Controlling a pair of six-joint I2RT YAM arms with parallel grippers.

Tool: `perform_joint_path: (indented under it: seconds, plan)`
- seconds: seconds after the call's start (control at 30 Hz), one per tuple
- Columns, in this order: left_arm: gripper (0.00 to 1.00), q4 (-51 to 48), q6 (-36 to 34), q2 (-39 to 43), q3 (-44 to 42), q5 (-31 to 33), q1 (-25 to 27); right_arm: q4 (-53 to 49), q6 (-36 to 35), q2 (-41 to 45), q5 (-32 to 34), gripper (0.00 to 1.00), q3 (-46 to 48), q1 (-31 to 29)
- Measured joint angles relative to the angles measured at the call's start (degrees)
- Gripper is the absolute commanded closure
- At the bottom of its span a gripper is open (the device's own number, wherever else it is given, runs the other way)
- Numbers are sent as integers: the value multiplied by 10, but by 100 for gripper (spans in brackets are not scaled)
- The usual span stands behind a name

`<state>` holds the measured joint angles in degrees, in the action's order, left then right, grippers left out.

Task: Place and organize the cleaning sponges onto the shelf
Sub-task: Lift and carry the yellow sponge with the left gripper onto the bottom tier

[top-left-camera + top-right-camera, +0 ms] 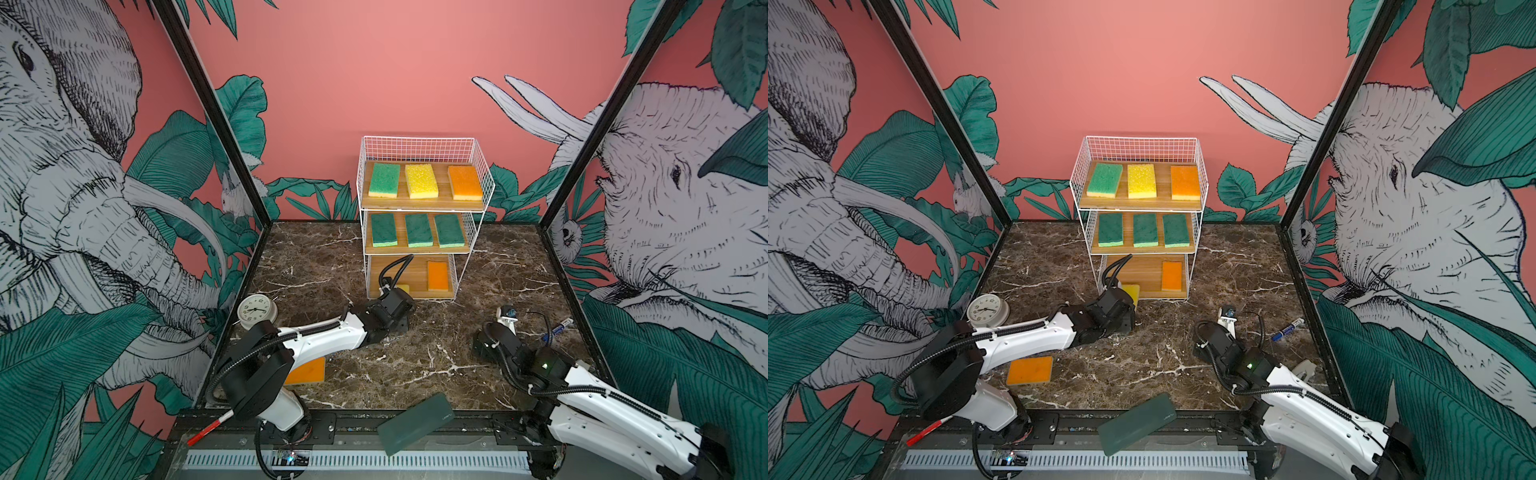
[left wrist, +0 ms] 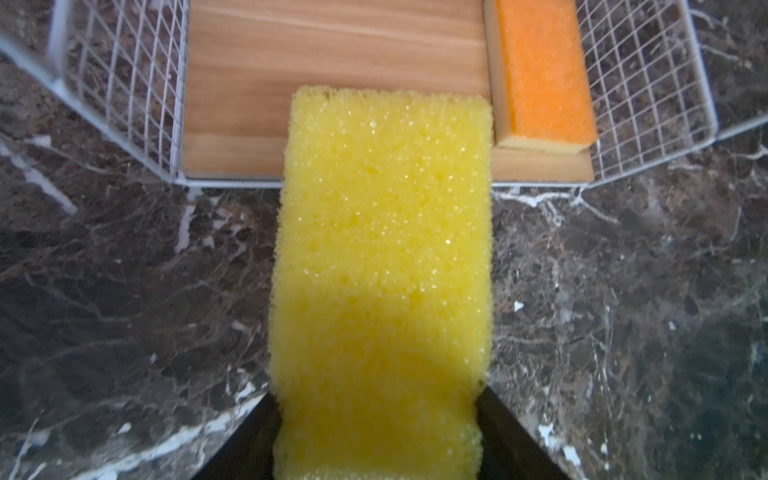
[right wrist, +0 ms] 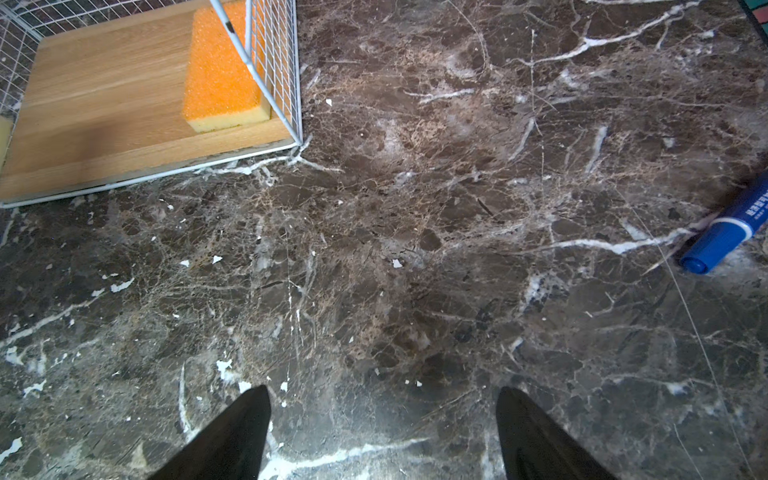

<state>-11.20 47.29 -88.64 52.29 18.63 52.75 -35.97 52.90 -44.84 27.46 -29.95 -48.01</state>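
Reaching in at the front of the shelf, the left gripper has its jaws closed against the two sides of a yellow sponge, held flat. The sponge's far end is over the front edge of the shelf's bottom board, though I cannot tell whether it touches the wood. The rest sticks out above the marble table. On that board, against the shelf's right wire wall, sits an orange sponge, just beside the yellow one's corner. The shelf's top board carries a green sponge, a second yellow sponge and a second orange sponge in a row, and the middle board carries three dark green-faced sponges side by side. A loose orange sponge lies on the table well in front of the shelf, to its left. The right gripper hangs low over bare marble in front of the shelf's right corner, jaws spread wide and empty, with a blue marker farther to the shelf's right
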Motion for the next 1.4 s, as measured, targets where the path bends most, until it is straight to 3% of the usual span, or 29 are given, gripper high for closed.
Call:
perform_joint_path:
  seconds: [0.43,1.13,1.4]
  plan:
    - [34,109,7,-87,6,89,12,22,-15,1,-13,12,11,0]
    - [25,144,-32,-214,116,153,12,32,-22,39,-26,14,21,0]
    - [21,141,-38,-227,132,161,8,23,-26,54,-26,15,24,0]
